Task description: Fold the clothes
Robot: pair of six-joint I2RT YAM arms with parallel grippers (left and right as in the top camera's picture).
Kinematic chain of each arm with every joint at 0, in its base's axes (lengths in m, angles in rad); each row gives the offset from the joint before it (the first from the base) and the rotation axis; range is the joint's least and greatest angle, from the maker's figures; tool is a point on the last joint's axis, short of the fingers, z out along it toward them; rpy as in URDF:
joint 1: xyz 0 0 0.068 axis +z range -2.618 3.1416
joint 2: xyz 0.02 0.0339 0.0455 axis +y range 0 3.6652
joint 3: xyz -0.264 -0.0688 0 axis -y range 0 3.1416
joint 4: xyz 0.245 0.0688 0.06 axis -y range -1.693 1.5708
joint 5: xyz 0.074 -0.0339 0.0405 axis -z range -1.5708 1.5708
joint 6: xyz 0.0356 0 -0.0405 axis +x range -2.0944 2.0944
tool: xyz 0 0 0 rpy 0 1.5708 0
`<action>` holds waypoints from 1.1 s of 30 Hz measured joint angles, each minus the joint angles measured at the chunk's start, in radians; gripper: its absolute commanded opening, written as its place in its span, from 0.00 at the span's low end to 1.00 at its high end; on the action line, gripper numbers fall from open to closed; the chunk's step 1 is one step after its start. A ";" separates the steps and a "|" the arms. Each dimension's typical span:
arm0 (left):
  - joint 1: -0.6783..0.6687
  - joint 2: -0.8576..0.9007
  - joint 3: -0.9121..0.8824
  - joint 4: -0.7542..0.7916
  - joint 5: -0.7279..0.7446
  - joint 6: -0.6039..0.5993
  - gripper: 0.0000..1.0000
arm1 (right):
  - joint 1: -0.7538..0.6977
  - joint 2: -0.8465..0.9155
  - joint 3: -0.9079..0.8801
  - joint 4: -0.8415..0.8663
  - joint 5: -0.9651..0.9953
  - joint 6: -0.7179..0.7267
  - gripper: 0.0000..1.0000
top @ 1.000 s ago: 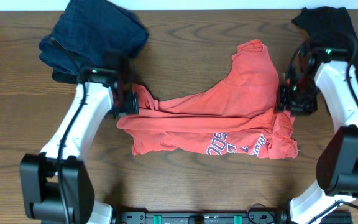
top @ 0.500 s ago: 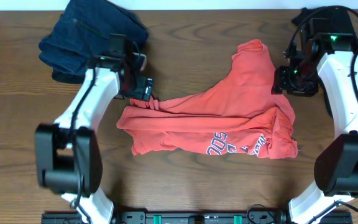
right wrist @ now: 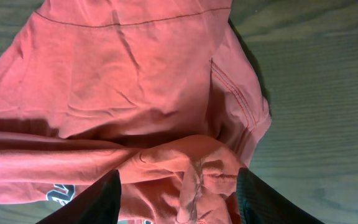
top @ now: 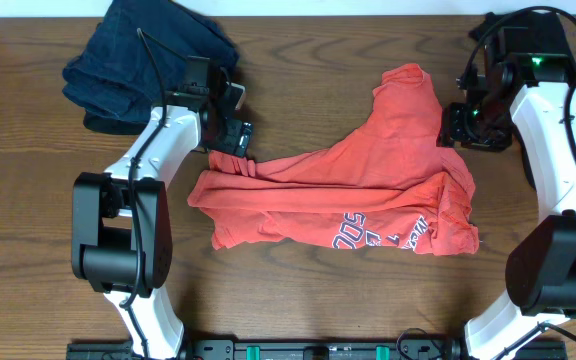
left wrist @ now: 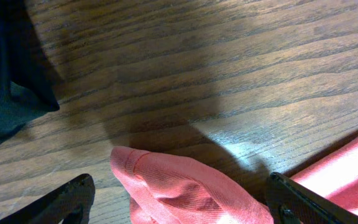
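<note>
Three garments: a crumpled coral-red cotton T-shirt with white-and-navy block lettering [top: 348, 195] in the middle of the brown wooden table [top: 298, 300], a heap of dark blue denim jeans [top: 148, 60] at upper left, a bunched black tee [top: 528, 35] at upper right
Shirt's lie: long axis runs left to right across the frame, with a flap climbing toward the upper right; lettering along the lower edge, right of centre
Left gripper [top: 230, 135]: fingers spread wide, holding nothing, over the shirt's narrow left tip, which shows between them in the wrist view
Right gripper [top: 468, 128]: only part open and empty, above the bunched right edge
Nearer arm: neither, I'd say; each hangs over its own end, the cloth stretching away toward frame centre
Next move: likely a pinch at both ends, then a pull apart along that axis to flatten
</note>
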 measured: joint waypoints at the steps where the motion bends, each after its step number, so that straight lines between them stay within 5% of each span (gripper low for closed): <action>1: 0.000 0.003 0.000 0.000 0.000 0.002 0.85 | 0.000 0.000 0.000 0.001 0.000 0.000 0.57; 13: 0.000 0.052 0.000 0.013 0.008 0.010 0.34 | 0.000 0.000 0.000 0.020 0.000 0.000 0.57; 16: 0.000 0.052 0.000 0.023 0.012 0.004 0.06 | 0.000 0.000 0.000 0.024 0.000 0.000 0.57; 27: 0.000 0.032 0.011 0.043 -0.077 -0.153 0.06 | 0.000 0.000 0.000 0.116 -0.001 -0.003 0.51; 33: 0.000 -0.138 0.031 0.003 -0.129 -0.303 0.06 | 0.009 0.000 0.000 0.217 -0.006 -0.005 0.50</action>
